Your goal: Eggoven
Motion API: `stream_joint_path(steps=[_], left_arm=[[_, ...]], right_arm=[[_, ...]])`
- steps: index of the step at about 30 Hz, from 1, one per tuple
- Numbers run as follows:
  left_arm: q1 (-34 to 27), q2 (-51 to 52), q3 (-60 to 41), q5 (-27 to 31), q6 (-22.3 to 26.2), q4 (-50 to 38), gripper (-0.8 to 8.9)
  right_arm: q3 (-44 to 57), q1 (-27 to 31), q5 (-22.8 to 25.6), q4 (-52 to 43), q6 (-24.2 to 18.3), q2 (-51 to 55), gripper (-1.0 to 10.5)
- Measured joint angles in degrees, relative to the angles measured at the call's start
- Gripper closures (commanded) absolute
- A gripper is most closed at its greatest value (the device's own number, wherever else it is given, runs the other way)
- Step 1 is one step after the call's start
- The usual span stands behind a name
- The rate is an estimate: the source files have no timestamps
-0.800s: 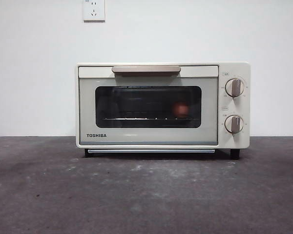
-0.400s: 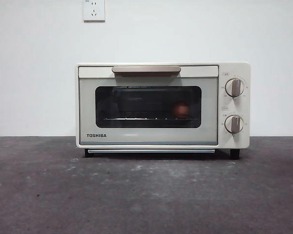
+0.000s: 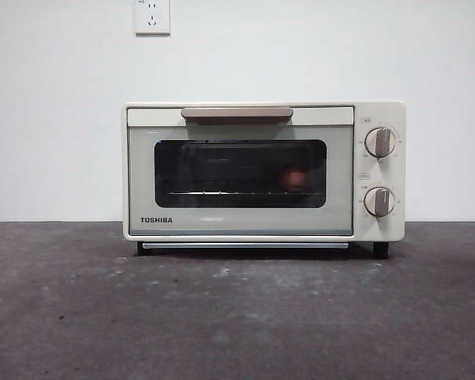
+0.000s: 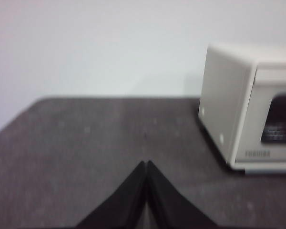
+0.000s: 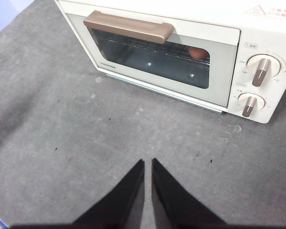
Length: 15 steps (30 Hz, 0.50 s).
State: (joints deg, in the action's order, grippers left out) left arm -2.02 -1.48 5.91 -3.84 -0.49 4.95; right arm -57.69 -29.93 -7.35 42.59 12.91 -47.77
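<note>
The table (image 3: 237,317) is the biggest thing in front of me, a dark grey, mottled surface running back to a plain white wall (image 3: 55,119). A white wall socket (image 3: 152,16) sits high on that wall, above the oven's left half.

The cream TOSHIBA oven (image 3: 264,170) stands on the table close to the wall, on short dark feet, its door shut. The dark glass window (image 3: 240,173) takes up most of the door, with the tan handle (image 3: 237,113) running across the top edge above it and the brand name printed below the glass at the left. To the right of the door two dials sit one above the other, the upper dial (image 3: 379,142) and the lower dial (image 3: 378,201), both with their pointers roughly upright.

Through the glass I can make out the wire rack and, on it toward the right end of the window, the reddish-brown egg (image 3: 294,177), so it lies inside the closed oven. My right wrist view shows much of it too, near the right end of the window.

My right hand (image 5: 148,164) hangs above bare table in front of the oven door, well apart from it, jaws nearly together with only a thin slit between the tips, gripping nothing. My left hand (image 4: 146,164) is off to the oven's left side, over bare table, jaws pressed together and empty.
</note>
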Motion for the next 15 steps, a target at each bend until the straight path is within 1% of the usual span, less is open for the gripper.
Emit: stream_joint_path(steps=[2,8,11,15], left_arm=[[0.0,0.9,-0.9,0.0,0.0,1.7,8.06],[0.0,1.2,-4.1,0.0,-0.7,3.0,8.06],[0.0,1.2,-4.1,0.0,-1.5,2.7,8.06],[0.0,1.2,-4.1,0.0,-2.4,5.1,8.06]], right_arm=[[0.0,0.0,0.0,0.0,0.0,0.0,9.4],[0.0,0.0,0.0,0.0,0.0,0.0,9.4],[0.0,0.0,0.0,0.0,0.0,0.0,9.4],[0.0,0.0,0.0,0.0,0.0,0.0,9.4]])
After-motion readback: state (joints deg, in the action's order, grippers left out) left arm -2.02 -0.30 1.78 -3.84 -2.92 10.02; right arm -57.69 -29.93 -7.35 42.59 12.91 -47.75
